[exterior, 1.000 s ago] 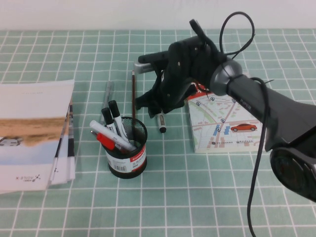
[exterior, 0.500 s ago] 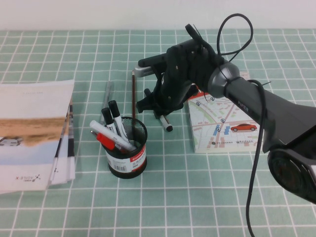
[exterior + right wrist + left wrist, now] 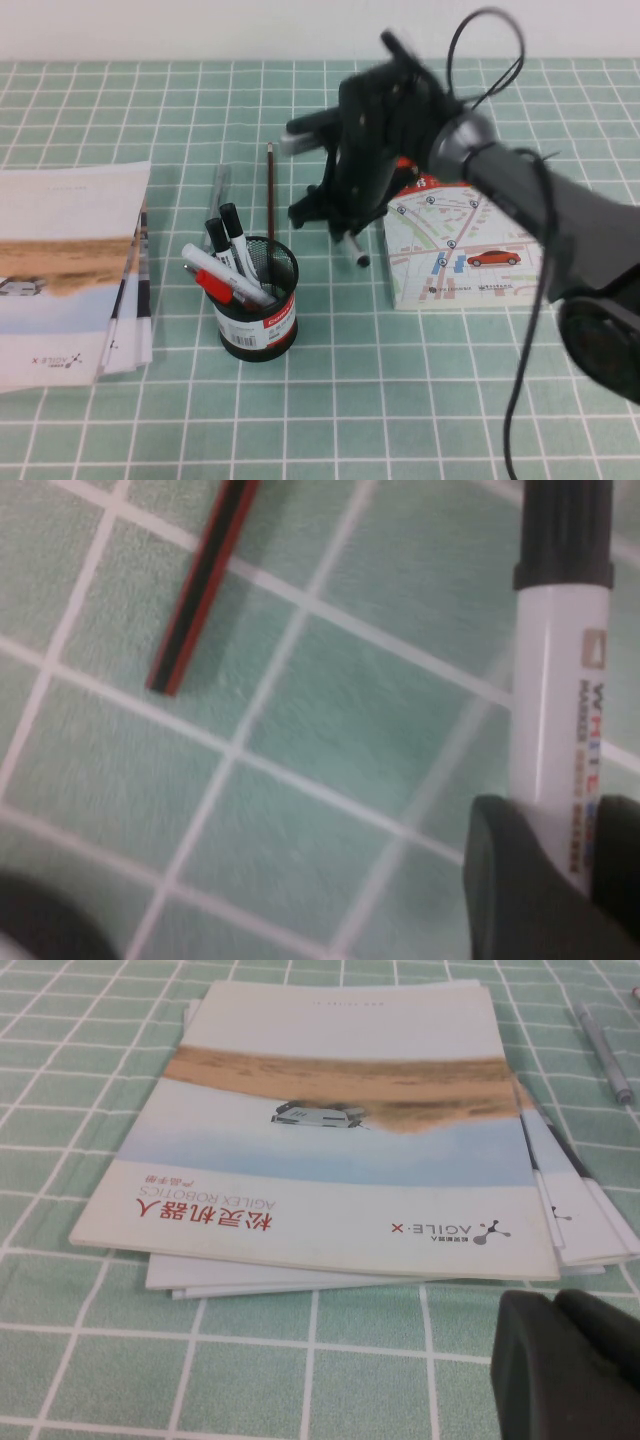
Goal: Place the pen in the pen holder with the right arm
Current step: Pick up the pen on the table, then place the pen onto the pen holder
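Your right gripper (image 3: 345, 228) has its jaws clamped on the pen (image 3: 560, 730), and you can read "WHITE" on the white barrel in the right wrist view, with smaller print under it that's too tiny to make out. The pen hangs off the bench, black tip down, just behind and to the right of the pen holder (image 3: 258, 310), between it and the map booklet (image 3: 455, 250).

The pen holder carries a red-and-white label band with lettering I can't read, and it already has a few markers (image 3: 228, 275) sticking out. The dark-red pencil (image 3: 270, 195) lies flat behind the holder, with a grey pen (image 3: 218, 190) beside it.

Well to the left of the holder sits a stack of brochures (image 3: 340, 1140); the top one says "AGILE·X" and "AGILEX ROBOTICS" plus red Chinese characters. Your left gripper (image 3: 565, 1365) hovers by that stack's corner; its jaws are shut on nothing.

Bench cover is a green cloth (image 3: 400, 400) with a white grid, plain white wall behind.
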Controlling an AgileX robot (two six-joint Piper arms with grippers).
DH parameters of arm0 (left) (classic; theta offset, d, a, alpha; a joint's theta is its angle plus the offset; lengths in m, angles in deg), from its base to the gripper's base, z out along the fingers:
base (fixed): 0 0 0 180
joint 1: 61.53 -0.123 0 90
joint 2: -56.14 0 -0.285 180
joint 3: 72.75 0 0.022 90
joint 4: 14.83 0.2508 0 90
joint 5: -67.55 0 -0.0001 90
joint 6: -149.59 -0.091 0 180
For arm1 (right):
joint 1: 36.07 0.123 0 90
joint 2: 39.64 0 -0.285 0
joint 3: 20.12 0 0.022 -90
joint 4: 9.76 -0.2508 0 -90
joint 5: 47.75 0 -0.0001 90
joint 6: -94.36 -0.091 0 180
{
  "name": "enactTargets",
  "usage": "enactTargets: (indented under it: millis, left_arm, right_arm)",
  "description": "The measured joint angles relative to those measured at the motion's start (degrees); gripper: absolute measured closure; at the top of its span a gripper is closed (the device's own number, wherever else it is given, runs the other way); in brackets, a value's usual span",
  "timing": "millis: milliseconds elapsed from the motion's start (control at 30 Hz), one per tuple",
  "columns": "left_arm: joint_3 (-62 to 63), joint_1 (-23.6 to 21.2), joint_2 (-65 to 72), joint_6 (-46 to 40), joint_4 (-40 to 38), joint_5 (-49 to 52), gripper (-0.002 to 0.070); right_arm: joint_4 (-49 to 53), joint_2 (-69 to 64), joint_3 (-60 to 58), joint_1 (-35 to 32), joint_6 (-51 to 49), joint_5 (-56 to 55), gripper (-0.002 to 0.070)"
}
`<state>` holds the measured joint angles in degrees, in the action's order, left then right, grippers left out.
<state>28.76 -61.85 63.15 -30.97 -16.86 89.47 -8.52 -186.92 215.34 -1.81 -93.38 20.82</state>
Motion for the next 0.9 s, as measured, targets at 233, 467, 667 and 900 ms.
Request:
enactTargets:
  millis: [233, 467, 667, 900]
  left_arm:
    - [0.0, 0.0, 0.0, 0.0, 0.0, 0.0, 0.0679]
    - [0.0, 0.0, 0.0, 0.0, 0.0, 0.0, 0.0679]
    - [0.0, 0.0, 0.0, 0.0, 0.0, 0.0, 0.0679]
    - [0.0, 0.0, 0.0, 0.0, 0.0, 0.0, 0.0679]
  right_arm:
    - [2.7, 14.7, -7.7, 0.2, 0.0, 1.6, 0.0552]
    - [1.4, 35.8, -36.5, 3.4, 0.0, -21.3, 0.0552]
    - [-7.1, 45.1, -59.1, 7.6, 9.3, -54.6, 0.0552]
    - [-5.8, 46.0, -75.9, 12.3, 12.8, -89.1, 0.0552]
